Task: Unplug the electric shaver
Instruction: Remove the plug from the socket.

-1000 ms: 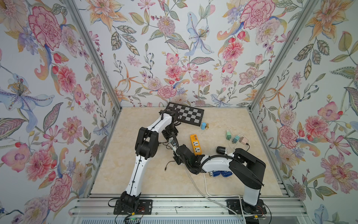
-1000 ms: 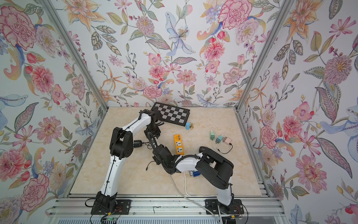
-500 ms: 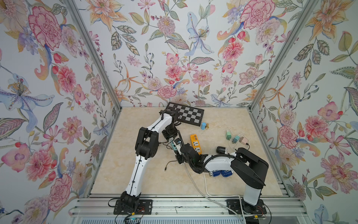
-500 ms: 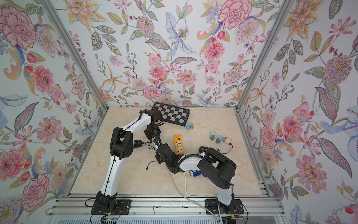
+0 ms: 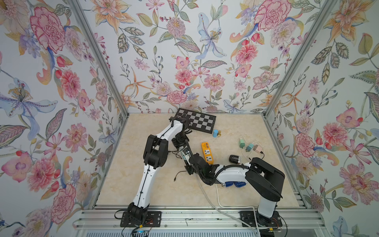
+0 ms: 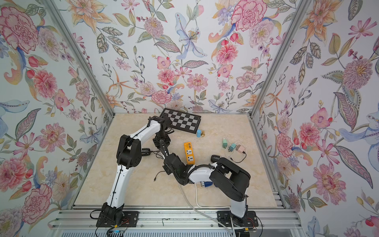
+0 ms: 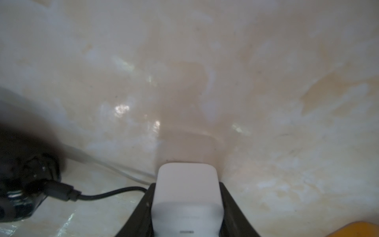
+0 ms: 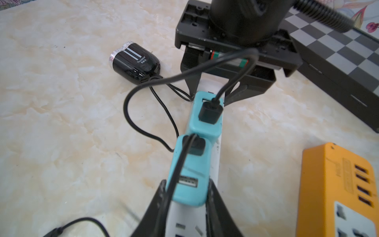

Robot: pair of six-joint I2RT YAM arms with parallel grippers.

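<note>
The electric shaver (image 8: 134, 63) is a small black body with a silver band, lying on the table beside the left arm (image 6: 145, 152). A black cable is plugged into it (image 7: 61, 192). A white power strip (image 8: 188, 221) carries two teal adapters, each with a black plug and cable. My right gripper (image 8: 186, 181) is shut on the nearer teal adapter (image 8: 192, 164), with one cable pressed along a finger. My left gripper (image 7: 186, 184) is shut on the strip's far end (image 7: 186, 176). Which adapter feeds the shaver is unclear.
An orange power strip (image 5: 207, 150) lies just right of the white one. A chessboard (image 5: 196, 121) sits at the back, with a blue cylinder (image 5: 215, 133) beside it. Small chargers (image 5: 250, 146) and a black device (image 5: 234, 159) lie to the right. A loose cable end (image 5: 175, 180) lies in front.
The right arm has shifted slightly to the right, with its gripper still on the strip. The left arm and the shaver have not moved.
</note>
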